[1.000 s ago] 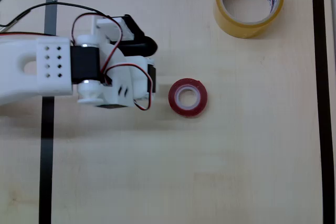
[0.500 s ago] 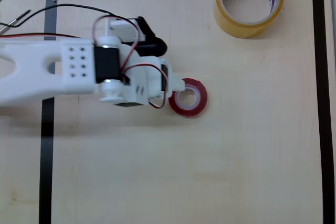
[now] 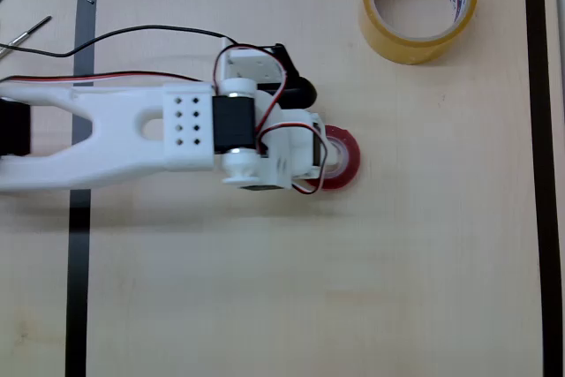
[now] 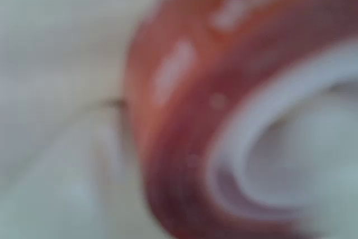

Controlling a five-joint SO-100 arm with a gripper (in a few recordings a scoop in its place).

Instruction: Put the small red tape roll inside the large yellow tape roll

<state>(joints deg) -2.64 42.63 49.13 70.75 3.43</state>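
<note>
Glossy red small red tape roll [image 3: 342, 158] with whitish core; translucent yellow large yellow tape roll [image 3: 419, 6], white core lettered red and blue; pale wood-grain surface [image 3: 353, 289] bordered black.

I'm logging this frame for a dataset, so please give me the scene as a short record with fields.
red roll: small red tape roll flat on the table, left part hidden under the arm's head
yellow roll: large yellow tape roll at top right, hole vacant
gripper: over the red roll's left side; fingers hidden, state unclear
wrist view: blurred close-up of the red roll
border: black tape outline
</note>
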